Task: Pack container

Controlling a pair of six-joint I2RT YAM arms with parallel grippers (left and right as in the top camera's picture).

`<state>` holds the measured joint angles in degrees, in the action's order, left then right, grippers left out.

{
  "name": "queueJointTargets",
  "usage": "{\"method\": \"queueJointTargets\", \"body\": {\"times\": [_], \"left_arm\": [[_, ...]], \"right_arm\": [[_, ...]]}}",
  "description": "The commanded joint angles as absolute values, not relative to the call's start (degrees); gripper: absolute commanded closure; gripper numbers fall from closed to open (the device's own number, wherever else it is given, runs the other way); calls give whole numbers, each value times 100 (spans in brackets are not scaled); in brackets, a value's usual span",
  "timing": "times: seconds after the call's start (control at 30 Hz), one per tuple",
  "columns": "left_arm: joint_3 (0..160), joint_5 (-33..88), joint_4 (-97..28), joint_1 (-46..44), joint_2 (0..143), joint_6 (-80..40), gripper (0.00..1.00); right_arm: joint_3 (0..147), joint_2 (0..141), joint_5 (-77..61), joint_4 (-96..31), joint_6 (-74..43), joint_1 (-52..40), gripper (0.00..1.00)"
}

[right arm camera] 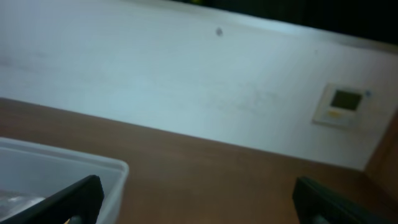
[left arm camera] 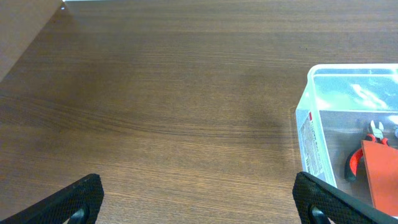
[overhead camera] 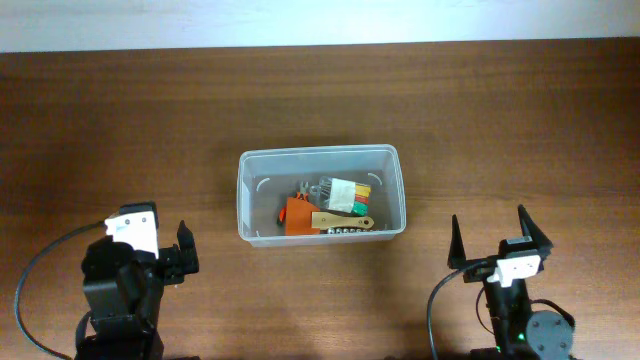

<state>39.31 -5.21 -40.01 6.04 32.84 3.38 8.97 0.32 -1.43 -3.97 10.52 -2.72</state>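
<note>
The clear plastic container (overhead camera: pixel 262 165) stands in the middle of the wooden table. Inside lie an orange block (overhead camera: pixel 297 214), red-handled pliers (overhead camera: pixel 301 187), a wooden-handled tool (overhead camera: pixel 342 221) and a packet with green, yellow and red strips (overhead camera: pixel 350 195). The container's corner shows at the right of the left wrist view (left arm camera: pixel 317 74) and at the lower left of the right wrist view (right arm camera: pixel 74 165). My left gripper (overhead camera: pixel 183 250) is open and empty at the front left; its fingers frame bare wood (left arm camera: pixel 196 202). My right gripper (overhead camera: pixel 492 238) is open and empty at the front right (right arm camera: pixel 196 202).
The table's far edge meets a white wall (overhead camera: pixel 320 20). A small wall panel with a display (right arm camera: pixel 341 104) shows in the right wrist view.
</note>
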Motion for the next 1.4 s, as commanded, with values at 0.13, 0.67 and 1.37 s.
{"method": "queueJointTargets", "body": {"times": [0.13, 0.67, 1.37], "left_arm": [[3909, -585, -3994, 589, 3260, 283, 1], [3909, -585, -3994, 589, 3262, 283, 1], [3909, -587, -3994, 587, 3221, 283, 1]], "right_arm": [[99, 23, 373, -191, 1004, -338, 1], [32, 27, 368, -440, 1024, -338, 1], [32, 32, 368, -440, 1024, -338, 1]]}}
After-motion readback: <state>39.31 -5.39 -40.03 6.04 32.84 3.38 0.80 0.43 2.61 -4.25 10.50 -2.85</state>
